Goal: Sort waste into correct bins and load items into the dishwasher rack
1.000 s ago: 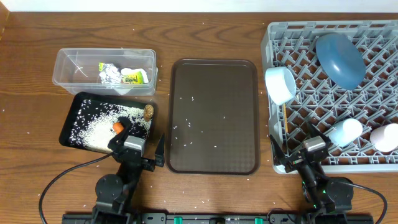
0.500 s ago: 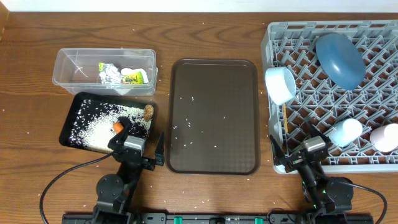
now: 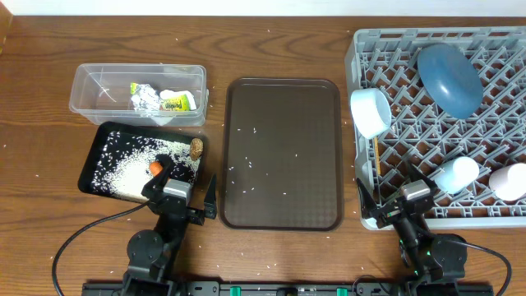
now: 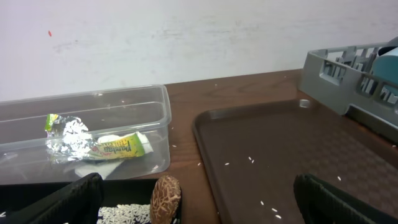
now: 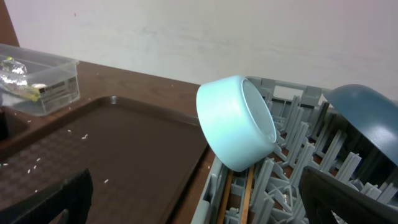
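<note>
The clear tub (image 3: 99, 86) holds crumpled foil (image 3: 146, 97), a yellow-green wrapper (image 4: 118, 148) and a white napkin (image 3: 173, 94). In the black tray (image 3: 97, 146) lie rice (image 3: 123, 168), a brown lump (image 4: 165, 198) and an orange stick (image 3: 155, 168). The grey rack (image 3: 386, 49) carries a dark blue dish (image 3: 449, 78), a white bowl (image 5: 236, 121) on its side, two small cups (image 3: 457, 174) and wooden sticks (image 5: 249, 186). My left gripper (image 3: 182, 196) stands open at the black tray's near corner. My right gripper (image 3: 393, 197) stands open at the rack's near left corner. Both are empty.
A large brown serving tray (image 3: 282, 152) lies between the bins and the rack, with a few loose rice grains (image 3: 246, 164) on it. More grains are scattered over the wooden table (image 3: 271, 49). A pale wall rises behind the table.
</note>
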